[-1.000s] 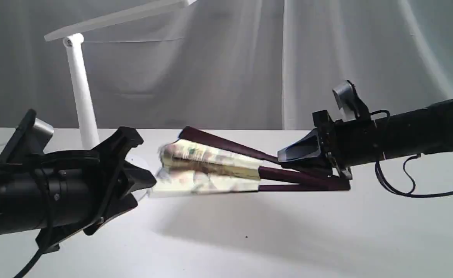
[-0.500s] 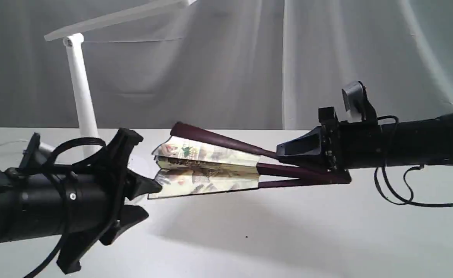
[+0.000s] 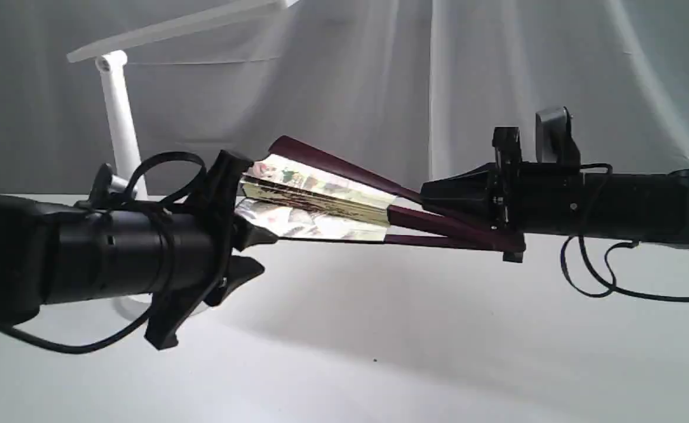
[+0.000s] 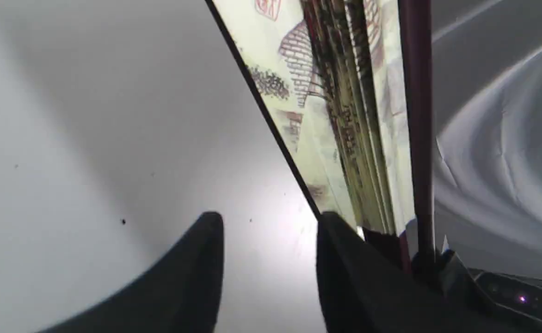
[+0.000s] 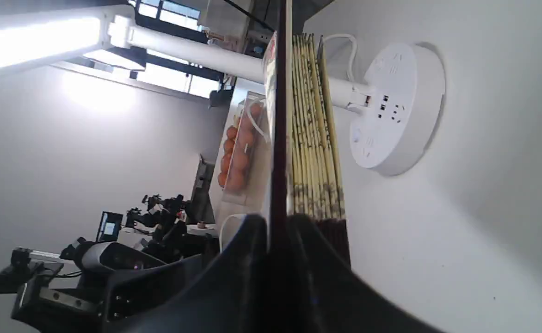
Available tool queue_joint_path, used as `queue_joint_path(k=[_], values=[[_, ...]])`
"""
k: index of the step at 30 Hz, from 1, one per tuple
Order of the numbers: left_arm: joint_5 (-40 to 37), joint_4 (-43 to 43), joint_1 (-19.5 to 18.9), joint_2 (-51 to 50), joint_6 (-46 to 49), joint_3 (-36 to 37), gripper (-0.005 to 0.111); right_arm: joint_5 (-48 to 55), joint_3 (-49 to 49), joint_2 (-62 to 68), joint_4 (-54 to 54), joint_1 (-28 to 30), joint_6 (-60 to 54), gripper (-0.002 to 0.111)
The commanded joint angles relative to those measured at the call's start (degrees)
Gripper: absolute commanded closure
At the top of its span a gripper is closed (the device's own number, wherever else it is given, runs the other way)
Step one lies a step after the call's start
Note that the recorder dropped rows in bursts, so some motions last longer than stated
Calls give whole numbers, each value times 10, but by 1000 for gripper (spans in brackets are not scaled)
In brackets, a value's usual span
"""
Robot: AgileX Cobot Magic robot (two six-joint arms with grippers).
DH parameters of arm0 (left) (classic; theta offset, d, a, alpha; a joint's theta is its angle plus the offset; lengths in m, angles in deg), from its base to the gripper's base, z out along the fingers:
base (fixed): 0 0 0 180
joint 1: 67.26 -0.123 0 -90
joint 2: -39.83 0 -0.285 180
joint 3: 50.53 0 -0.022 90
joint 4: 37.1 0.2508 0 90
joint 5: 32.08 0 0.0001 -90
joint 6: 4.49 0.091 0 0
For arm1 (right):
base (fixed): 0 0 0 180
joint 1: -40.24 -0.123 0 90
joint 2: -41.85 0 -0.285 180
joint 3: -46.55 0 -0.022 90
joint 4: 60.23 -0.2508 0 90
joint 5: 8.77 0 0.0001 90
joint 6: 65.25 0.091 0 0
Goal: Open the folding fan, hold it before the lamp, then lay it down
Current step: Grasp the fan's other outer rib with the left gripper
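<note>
The left gripper (image 3: 251, 252), nearest, is seen with its 2 fingers parted and nothing between them. The upper one appears to touch the lower edge of the folding fan (image 3: 321, 200). Within 1 second this gripper has moved sideways, and the fan has been kept clear of the white table (image 3: 380, 341). The fan is held in the air, only partly spread, by the right gripper (image 3: 438, 197), which is clamped on a maroon guard toward the pivot end. The lamp (image 3: 120, 123) stands farther back. Opening is judged unfinished, and wider spreading is needed.
</note>
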Motion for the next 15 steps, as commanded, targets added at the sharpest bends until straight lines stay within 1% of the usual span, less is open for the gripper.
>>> queue_joint_path(k=[1,5,7,15], values=[[34,-4,3,-19,7,-26,63,8,-1,-6,-27,-1,3,108],[51,-11,3,-50,-1,-54,55,8,-1,-6,-27,-1,16,108],[44,-44,3,-69,-23,-72,52,8,-1,-6,-27,-1,28,108],[13,-65,3,-139,-29,-110,52,8,-1,-6,-27,-1,33,108]])
